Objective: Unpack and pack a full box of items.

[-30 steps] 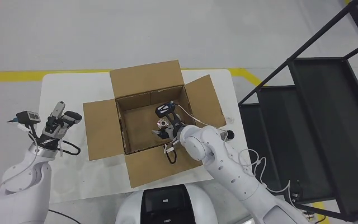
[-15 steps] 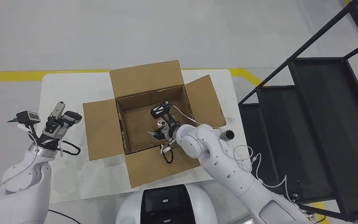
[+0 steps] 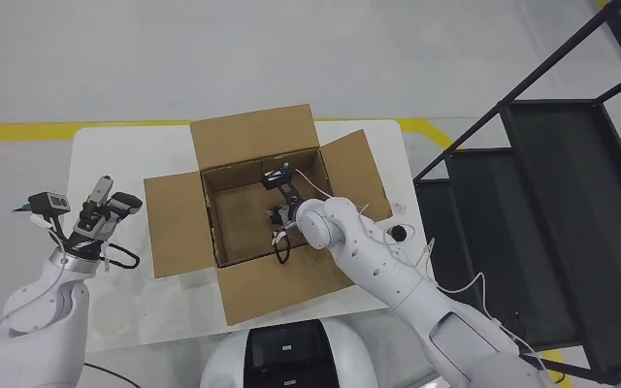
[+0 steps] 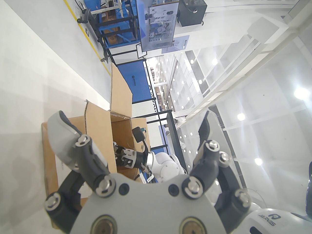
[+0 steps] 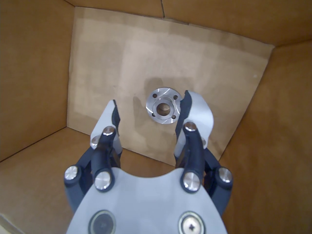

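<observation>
- Hanging inside the open brown cardboard box [image 3: 254, 136], the right claw [image 5: 150, 99] points down at the box floor. Its two grey, dark-padded fingers [image 5: 198, 113] are spread apart, released and gripping nothing.
- Flat on a paler cardboard sheet [image 5: 195, 57] that lines the box floor lies a round silver metal flange [image 5: 163, 109] with a centre bore and four small bolt holes. It sits roughly in the middle of that sheet.
- Seen from the right wrist, the flange shows in the gap between the two fingers, closer to one than the other. That finger's tip overlaps the flange's rim in the view, and I cannot tell whether it touches the metal or hangs above it.
- From this angle the gap between the fingers looks wider than the flange.
- From above, the right arm crosses the near flap and dips into the right half of the box.
- The box stands in the middle of the white bench [image 3: 116, 155] with all four flaps folded outward.
- The left claw [image 4: 131, 120] is held over the bench's left edge, well apart from the box. Its fingers are spread wide, empty and touching nothing.
- A black metal stair frame [image 3: 524, 194] stands to the right of the bench, and a yellow floor line [image 3: 39, 129] runs behind it.
</observation>
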Robot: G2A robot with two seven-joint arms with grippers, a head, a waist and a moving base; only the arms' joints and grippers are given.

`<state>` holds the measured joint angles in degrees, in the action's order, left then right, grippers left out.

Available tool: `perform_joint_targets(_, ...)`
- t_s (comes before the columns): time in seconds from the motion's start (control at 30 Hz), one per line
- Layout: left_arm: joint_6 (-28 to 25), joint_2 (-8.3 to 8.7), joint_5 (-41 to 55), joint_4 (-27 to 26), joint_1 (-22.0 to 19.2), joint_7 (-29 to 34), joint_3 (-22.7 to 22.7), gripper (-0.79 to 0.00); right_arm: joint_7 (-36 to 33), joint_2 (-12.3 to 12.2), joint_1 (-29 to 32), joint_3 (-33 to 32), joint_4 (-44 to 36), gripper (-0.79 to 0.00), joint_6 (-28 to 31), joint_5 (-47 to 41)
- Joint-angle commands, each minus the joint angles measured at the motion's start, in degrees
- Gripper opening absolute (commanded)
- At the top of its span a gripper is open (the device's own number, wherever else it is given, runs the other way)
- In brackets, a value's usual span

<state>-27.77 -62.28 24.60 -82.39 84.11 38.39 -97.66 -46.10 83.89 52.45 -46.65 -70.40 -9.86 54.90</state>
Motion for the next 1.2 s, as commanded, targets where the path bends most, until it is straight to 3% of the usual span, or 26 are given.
perform_joint_targets(0.0, 0.0, 0.00, 0.0, 0.0, 0.0, 0.0, 0.0, 0.000, -0.7, 0.3, -0.6, 0.6, 1.0, -0.397, -0.3, 0.0)
perform_joint_targets(1.07, 0.0, 0.00, 0.0, 0.0, 0.0, 0.0, 0.0, 0.000, -0.5, 3.4, -3.4, 2.8, 9.4, -0.437, -3.0, 2.1)
perform_joint_targets(1.17, 0.0, 0.00, 0.0, 0.0, 0.0, 0.0, 0.0, 0.000, -0.5, 3.6, -3.6, 2.9, 9.8, -0.529, -3.2, 2.5)
